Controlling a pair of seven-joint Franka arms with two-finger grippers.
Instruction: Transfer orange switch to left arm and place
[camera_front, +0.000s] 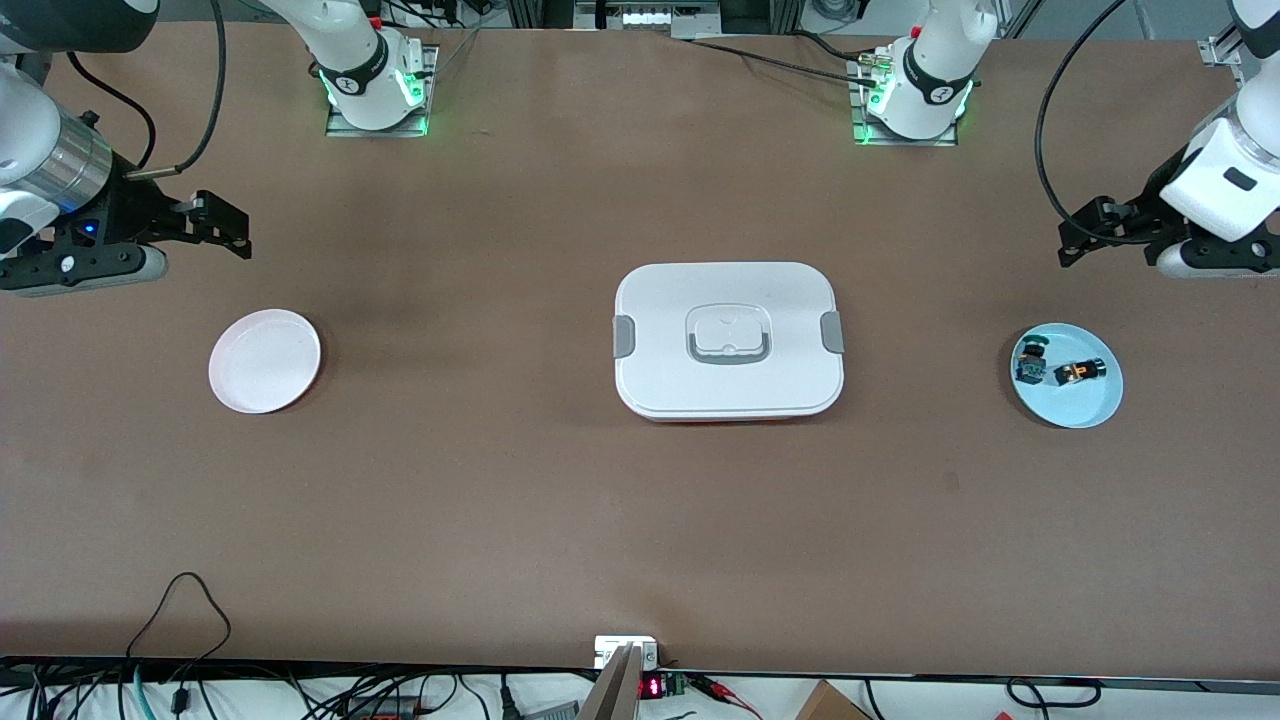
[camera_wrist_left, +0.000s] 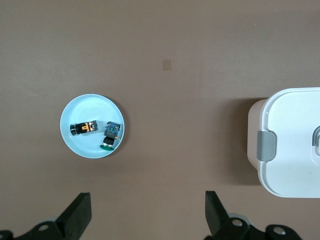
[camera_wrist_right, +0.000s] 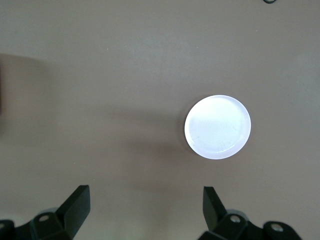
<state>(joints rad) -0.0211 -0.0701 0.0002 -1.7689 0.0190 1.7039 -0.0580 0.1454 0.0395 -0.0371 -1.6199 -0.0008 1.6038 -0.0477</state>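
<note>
Both claws hang empty with fingers apart: left claw (camera_front: 1085, 235), right claw (camera_front: 225, 225). Orange switch (camera_front: 1078, 372) sits tiny on the blue plate (camera_front: 1085, 410), details hard to read; box (camera_front: 728, 340) mid-table.

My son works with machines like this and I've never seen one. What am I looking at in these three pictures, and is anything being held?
Two white robot arms stand at a brown table. One picture looks down from across the table; the other two come from cameras on each arm's wrist.

In the middle sits a white lidded box. Toward the left arm's end is a blue plate with two tiny blocks: the orange switch and a teal one beside it. Toward the right arm's end is an empty white plate.

The left gripper hangs above the table near the blue plate, the right gripper near the white plate. Both have open jaws and hold nothing.
</note>
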